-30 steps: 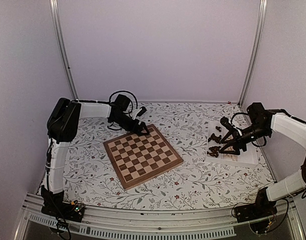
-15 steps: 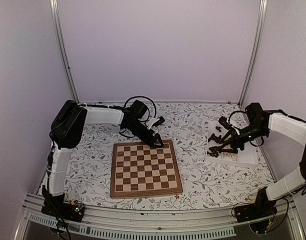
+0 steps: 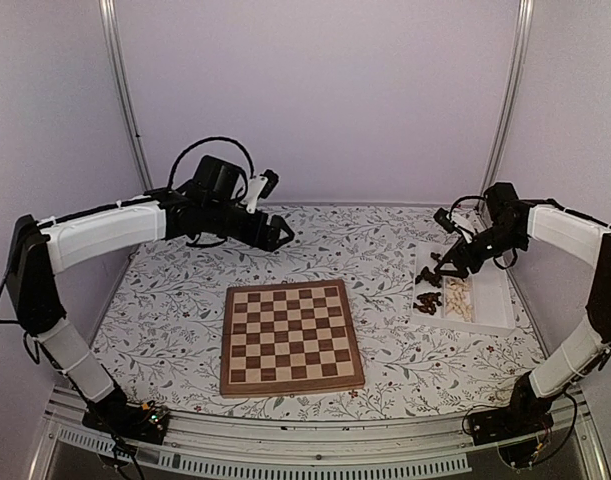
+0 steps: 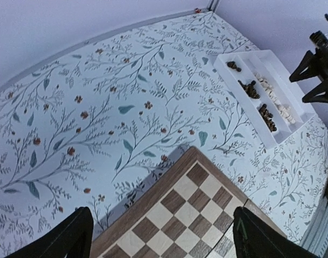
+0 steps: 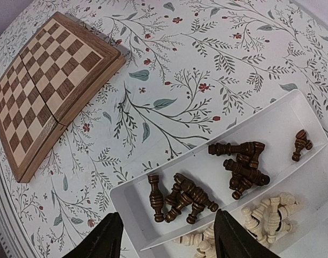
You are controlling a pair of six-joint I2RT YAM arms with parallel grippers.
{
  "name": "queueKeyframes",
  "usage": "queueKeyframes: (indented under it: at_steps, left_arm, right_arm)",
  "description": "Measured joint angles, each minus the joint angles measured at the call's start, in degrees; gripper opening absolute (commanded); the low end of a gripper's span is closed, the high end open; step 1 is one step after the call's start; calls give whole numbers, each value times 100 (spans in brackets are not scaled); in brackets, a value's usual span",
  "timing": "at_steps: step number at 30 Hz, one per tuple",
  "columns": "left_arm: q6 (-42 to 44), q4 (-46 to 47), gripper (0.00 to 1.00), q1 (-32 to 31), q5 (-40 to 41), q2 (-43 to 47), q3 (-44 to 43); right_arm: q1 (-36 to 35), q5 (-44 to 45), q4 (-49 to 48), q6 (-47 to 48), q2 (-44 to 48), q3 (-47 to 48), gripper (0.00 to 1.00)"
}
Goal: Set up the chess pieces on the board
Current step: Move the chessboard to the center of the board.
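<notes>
Board: flat on the floral bench, near centre, no men on it. Chess pieces: all lying on their sides in the white tray at right, dark and pale in touching heaps. Right pincer: fingers apart, empty, above the dark heap. Left pincer: fingers apart, empty, raised beyond the board's far edge. Hazards, as I judge them: closing on two tangled men at once; a small rounded piece squirting free; a piece picked up lying down toppling when set on its square.
</notes>
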State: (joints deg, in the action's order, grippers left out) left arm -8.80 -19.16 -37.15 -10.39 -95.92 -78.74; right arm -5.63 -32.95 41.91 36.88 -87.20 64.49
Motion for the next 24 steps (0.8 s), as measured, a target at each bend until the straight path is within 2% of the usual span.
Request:
queueKeyframes:
  at_steps: [3,11,18,24]
  left_arm:
    - [-621,-164,99,-11,422,592,1036]
    - [-2149,-809,97,-42,804,1753,3032]
    - [-2957,-911,96,-46,640,1886,3628]
    - [-3287,-879,94,-48,468,1742,3724]
  right_arm:
    - [0,7,-2,-116,-111,-2,63]
    - [0,-13,-129,-267,-197,-2,62]
    - [0,205,-223,-415,-308,-2,60]
    - [0,280,-280,-472,-308,-9,60]
